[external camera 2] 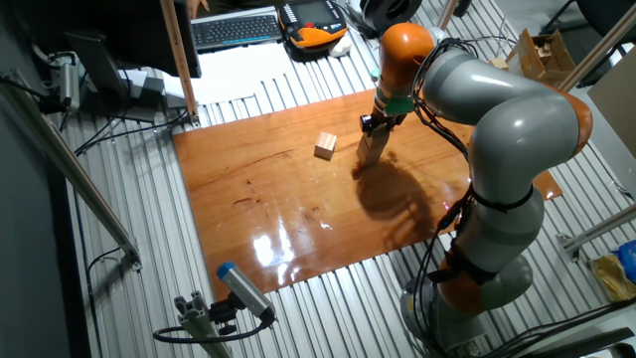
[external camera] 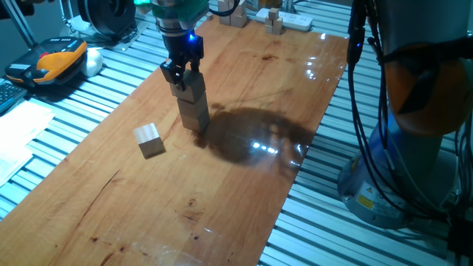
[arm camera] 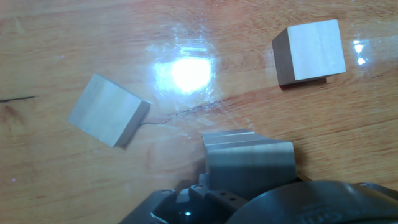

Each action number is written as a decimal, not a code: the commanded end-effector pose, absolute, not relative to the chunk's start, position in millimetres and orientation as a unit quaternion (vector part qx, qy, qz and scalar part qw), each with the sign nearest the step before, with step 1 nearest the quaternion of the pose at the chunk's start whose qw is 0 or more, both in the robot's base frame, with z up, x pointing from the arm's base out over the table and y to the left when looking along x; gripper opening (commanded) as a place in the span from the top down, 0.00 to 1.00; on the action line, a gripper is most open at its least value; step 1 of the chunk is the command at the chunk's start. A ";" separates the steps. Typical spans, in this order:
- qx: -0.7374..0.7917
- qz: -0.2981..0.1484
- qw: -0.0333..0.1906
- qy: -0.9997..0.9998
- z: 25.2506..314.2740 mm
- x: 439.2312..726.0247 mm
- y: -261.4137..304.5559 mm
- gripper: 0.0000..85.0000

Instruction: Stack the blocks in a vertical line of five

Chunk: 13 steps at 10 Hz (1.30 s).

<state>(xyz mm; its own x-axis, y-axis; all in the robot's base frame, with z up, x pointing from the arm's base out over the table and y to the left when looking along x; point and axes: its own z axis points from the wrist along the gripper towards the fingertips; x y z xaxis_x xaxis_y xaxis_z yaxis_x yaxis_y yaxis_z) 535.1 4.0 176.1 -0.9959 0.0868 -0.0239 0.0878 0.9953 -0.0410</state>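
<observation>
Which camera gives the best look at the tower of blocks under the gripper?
One fixed view: the stack stands in full side profile beneath the gripper. The other fixed view shows the stack small and far off. The hand view looks straight down, so the stack shows from above.

The gripper (external camera 2: pixel 375 123) sits at the top of a short stack of wooden blocks (external camera 2: pixel 371 149) on the wooden tabletop (external camera 2: pixel 288 209). 2 loose blocks lie near the stack, apart from it.
</observation>
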 end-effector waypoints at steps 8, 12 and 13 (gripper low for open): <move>0.047 -0.022 0.013 0.999 174.4 535.4 3.3 0.80; 0.049 -0.024 0.014 0.998 173.8 535.4 3.0 0.80; 0.051 -0.024 0.015 0.998 173.6 535.2 2.8 0.80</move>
